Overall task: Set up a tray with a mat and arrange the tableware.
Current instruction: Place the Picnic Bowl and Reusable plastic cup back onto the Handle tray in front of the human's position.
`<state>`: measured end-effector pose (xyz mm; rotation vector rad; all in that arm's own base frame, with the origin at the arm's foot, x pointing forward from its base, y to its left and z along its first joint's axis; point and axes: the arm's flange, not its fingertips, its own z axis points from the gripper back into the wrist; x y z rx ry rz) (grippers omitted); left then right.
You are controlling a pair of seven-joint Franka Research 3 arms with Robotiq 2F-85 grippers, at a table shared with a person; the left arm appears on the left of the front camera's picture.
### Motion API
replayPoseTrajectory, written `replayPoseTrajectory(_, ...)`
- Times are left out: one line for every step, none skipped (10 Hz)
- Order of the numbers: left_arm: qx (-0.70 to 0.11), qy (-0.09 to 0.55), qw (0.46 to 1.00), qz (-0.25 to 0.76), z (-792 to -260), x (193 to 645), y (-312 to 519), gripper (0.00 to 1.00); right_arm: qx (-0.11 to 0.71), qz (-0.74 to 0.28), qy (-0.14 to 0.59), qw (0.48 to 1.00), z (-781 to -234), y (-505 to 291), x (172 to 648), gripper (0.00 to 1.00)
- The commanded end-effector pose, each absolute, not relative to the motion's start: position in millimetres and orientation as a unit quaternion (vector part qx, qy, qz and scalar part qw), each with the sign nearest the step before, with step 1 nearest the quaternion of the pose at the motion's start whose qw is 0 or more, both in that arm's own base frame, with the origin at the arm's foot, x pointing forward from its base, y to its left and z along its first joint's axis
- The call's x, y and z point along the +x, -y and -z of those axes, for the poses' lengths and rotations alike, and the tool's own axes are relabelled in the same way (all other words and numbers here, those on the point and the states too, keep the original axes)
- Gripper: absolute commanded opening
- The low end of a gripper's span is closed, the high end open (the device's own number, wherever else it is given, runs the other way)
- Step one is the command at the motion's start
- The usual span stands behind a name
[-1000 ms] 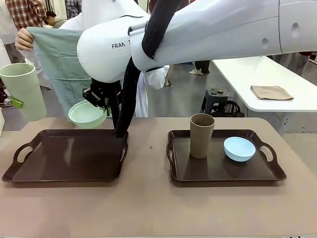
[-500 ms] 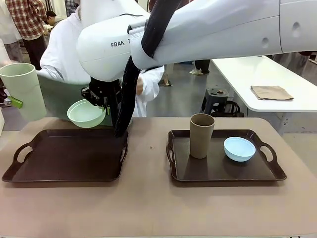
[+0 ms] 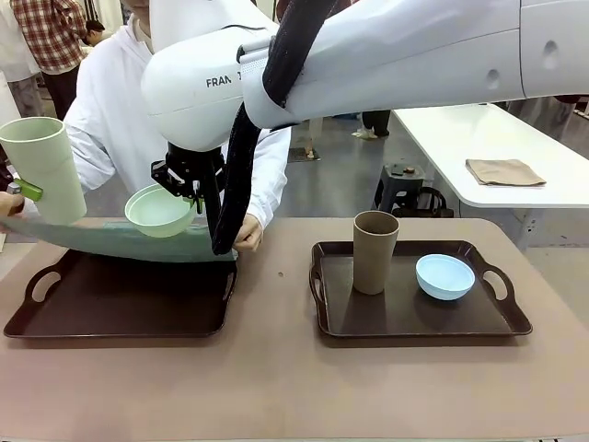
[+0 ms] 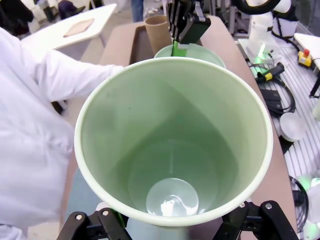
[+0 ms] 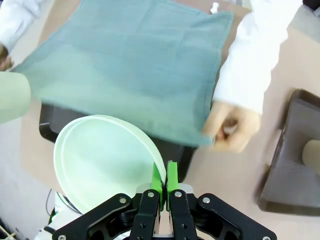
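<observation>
your right end effector (image 5: 164, 181) pinches the matte mint green round bowl (image 5: 100, 160), just above the teal cloth mat (image 5: 130, 65) a person's hand (image 5: 230, 127) spreads beneath; lowering now could pin cloth or hand. your left end effector (image 4: 172, 227) clasps the tall pale green tumbler (image 4: 172, 130), aloft.

Mat (image 5: 130, 55): looked like soft woven cloth, matt.
Pale green tumbler (image 4: 175, 150): was smooth matt plastic, with a faint sheen at the bottom.
Mint bowl (image 5: 100, 160): was smooth matt plastic.
Left tray (image 3: 129, 299): was dark plastic, slightly glossy.
Table (image 3: 294, 387): looked smooth and matt.
</observation>
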<state>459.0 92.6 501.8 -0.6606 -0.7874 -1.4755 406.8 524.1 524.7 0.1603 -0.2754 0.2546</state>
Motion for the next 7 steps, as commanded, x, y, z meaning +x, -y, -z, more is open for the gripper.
replayPoseTrajectory(-0.284, 0.343, 0.621, 0.644, -504.4, 458.6, -91.8, 0.25, 0.078, -0.128, 0.143, 0.978, -523.4, -524.2, 406.3, 0.00)
replayPoseTrajectory(-0.284, 0.343, 0.621, 0.644, -504.4, 458.6, -91.8, 0.25, 0.078, -0.128, 0.143, 0.978, -523.4, -524.2, 406.3, 0.00)
replayPoseTrajectory(-0.284, 0.343, 0.621, 0.644, -504.4, 458.6, -91.8, 0.25, 0.078, -0.128, 0.143, 0.978, -523.4, -524.2, 406.3, 0.00)
replayPoseTrajectory(-0.284, 0.343, 0.621, 0.644, -504.4, 458.6, -91.8, 0.25, 0.078, -0.128, 0.143, 0.978, -523.4, -524.2, 406.3, 0.00)
replayPoseTrajectory(-0.284, 0.343, 0.621, 0.644, -504.4, 458.6, -91.8, 0.25, 0.078, -0.128, 0.143, 0.978, -523.4, -524.2, 406.3, 0.00)
replayPoseTrajectory(-0.284, 0.343, 0.621, 0.644, -504.4, 458.6, -91.8, 0.25, 0.078, -0.128, 0.143, 0.978, -523.4, -524.2, 406.3, 0.00)
replayPoseTrajectory(-0.284, 0.343, 0.621, 0.644, -504.4, 458.6, -91.8, 0.25, 0.078, -0.128, 0.143, 0.978, -523.4, -524.2, 406.3, 0.00)
